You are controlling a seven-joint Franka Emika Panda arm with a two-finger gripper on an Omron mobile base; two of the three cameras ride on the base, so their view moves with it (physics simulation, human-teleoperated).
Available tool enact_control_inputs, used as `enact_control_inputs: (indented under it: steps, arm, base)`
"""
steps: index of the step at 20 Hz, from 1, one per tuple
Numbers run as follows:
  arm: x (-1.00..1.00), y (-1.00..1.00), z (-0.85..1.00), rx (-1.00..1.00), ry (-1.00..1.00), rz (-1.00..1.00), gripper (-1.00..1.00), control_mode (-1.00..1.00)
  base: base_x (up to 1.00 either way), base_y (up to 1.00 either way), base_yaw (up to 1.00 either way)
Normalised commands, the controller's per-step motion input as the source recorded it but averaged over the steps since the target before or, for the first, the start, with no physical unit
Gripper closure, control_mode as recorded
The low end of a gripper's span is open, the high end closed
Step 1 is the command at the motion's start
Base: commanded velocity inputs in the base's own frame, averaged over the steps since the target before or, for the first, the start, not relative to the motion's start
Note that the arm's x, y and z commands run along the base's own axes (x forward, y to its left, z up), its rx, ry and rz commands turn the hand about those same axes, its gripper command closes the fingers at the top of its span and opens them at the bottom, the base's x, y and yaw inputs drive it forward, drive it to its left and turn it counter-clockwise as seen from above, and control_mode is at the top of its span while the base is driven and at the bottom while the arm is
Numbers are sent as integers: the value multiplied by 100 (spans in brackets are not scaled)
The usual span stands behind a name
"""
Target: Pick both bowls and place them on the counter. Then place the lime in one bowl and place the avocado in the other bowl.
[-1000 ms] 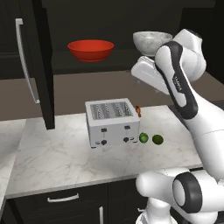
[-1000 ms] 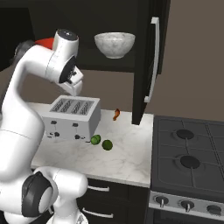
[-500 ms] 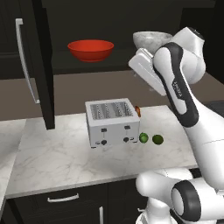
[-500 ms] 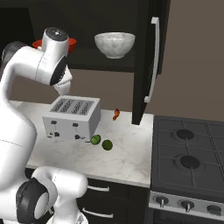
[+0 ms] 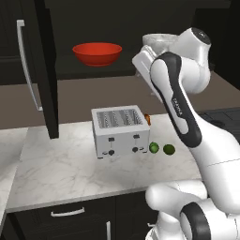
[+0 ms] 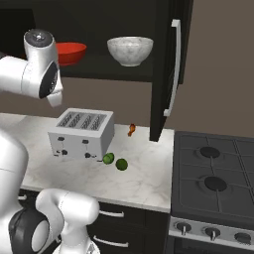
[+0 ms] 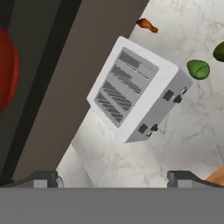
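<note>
Our gripper (image 7: 111, 177) hangs with its fingers spread wide and nothing between them, raised above the counter, probably so it can swing toward the shelf. Directly beneath it sits the boxy silver toaster (image 7: 136, 94) on the white marble counter (image 5: 61, 168). Off to its side, on the dark shelf, rests the wide glossy red bowl (image 5: 97, 54); the deeper white marbled bowl (image 6: 130, 50) stands further along. Past the toaster lie two round green fruits (image 6: 115, 161), lime and avocado.

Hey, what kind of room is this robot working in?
A home kitchen, rendered rather than real: a marble counter with a silver toaster on it, a gas stove beside it, and bowls on a dark shelf behind an open cabinet door.
</note>
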Motion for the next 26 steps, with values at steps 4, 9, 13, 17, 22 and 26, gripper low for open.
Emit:
enact_control_inputs:
  steps: [4,9,13,17,22,26]
  arm:
    - [13,10,26,8,0,-9,-100,-100]
    - [22,6,27,8,0,-3,-100,-100]
    - [34,8,19,8,0,0,-100,-100]
    - [48,14,10,3,0,0,-100,-100]
    - [53,16,6,0,0,0,-100,-100]
    - [52,15,10,0,0,0,-100,-100]
  base:
    - [0,0,0]
    - [0,0,0]
    - [0,0,0]
    - [0,0,0]
    - [0,0,0]
    - [0,0,0]
